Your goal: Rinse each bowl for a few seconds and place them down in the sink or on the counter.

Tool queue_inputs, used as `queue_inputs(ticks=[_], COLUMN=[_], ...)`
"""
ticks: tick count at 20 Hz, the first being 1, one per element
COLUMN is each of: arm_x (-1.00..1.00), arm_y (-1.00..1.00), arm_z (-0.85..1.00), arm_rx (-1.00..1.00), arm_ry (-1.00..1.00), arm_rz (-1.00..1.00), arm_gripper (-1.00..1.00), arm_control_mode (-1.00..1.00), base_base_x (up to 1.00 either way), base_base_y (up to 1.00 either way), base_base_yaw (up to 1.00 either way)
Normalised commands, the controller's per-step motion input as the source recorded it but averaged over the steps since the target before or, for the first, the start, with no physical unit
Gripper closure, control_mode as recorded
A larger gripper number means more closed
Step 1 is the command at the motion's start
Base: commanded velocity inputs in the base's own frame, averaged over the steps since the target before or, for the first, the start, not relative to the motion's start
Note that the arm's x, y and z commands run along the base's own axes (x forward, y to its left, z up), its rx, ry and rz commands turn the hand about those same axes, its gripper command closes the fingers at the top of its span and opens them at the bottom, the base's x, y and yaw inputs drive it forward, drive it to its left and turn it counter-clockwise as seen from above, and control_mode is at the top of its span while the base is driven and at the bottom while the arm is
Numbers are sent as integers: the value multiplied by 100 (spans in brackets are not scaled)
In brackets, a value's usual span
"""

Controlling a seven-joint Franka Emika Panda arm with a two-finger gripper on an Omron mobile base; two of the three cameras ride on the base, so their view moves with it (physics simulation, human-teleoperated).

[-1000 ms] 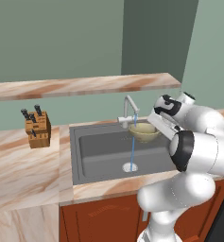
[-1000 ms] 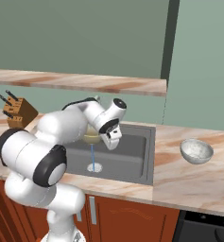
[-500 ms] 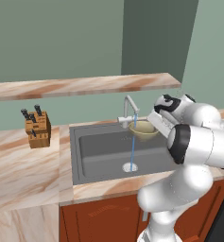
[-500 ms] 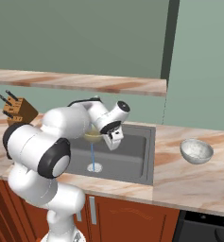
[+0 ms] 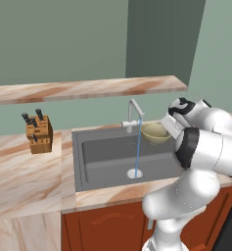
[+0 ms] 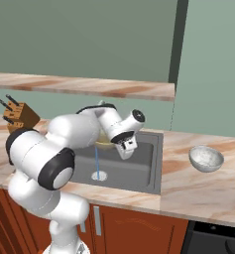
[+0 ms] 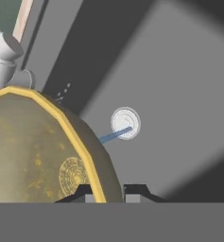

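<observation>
Left base view: counter (image 5: 24, 181) carries the sink (image 5: 105, 157), tap running to the drain. Gold bowl (image 5: 155, 132) is held above the basin just right of the stream, apparently beside it, not under. Grey bowl (image 6: 206, 158) waits on the counter. Hand (image 7: 106, 191) is clamped on the gold bowl's rim.

so the olive bowl (image 7: 42, 151) runs off the left and bottom edges in the hand view, and its rim covers part of the water stream. In the right base view the arm hides most of that bowl (image 6: 104, 145) at mid-frame. Sink's (image 5: 107, 152) right side sits behind the arm, center right of the left base view.
</observation>
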Motion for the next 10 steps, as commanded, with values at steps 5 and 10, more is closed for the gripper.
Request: queue_inputs(ticks=[5, 10], arm_x=[-2, -9], arm_y=[-14, -31], arm_z=[13, 9], arm_rx=[-15, -13], arm_ry=[-1, 0], arm_rz=[-10, -13], arm_gripper=[100, 100], arm_control_mode=[-100, -100], base_base_x=[0, 0], base_base_y=[0, 0], base_base_yaw=[0, 0])
